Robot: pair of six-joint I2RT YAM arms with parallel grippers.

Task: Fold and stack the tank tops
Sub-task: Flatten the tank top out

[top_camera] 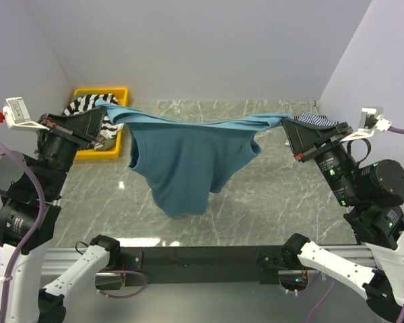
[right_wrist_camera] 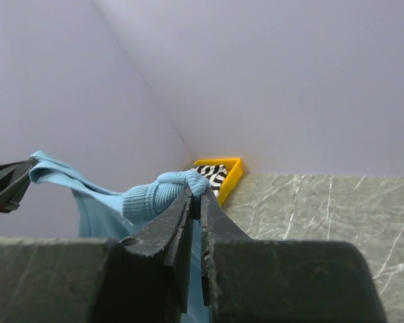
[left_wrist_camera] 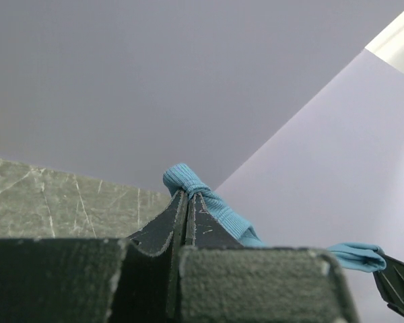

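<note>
A teal-blue tank top [top_camera: 185,158] hangs in the air, stretched between both grippers above the marble table. My left gripper [top_camera: 105,112] is shut on one ribbed edge of it [left_wrist_camera: 188,183] at the left. My right gripper [top_camera: 287,121] is shut on the other ribbed edge [right_wrist_camera: 165,192] at the right. A black-and-white striped tank top [top_camera: 87,104] lies in the yellow tray; it also shows in the right wrist view [right_wrist_camera: 212,176]. A thin blue-and-white striped top [top_camera: 314,120] lies behind my right gripper, mostly hidden.
The yellow tray [top_camera: 118,91] stands at the table's back left corner, partly behind my left arm. Lilac walls close the back and both sides. The marble tabletop [top_camera: 269,195] spreads below the hanging top. A black rail [top_camera: 202,256] runs along the near edge.
</note>
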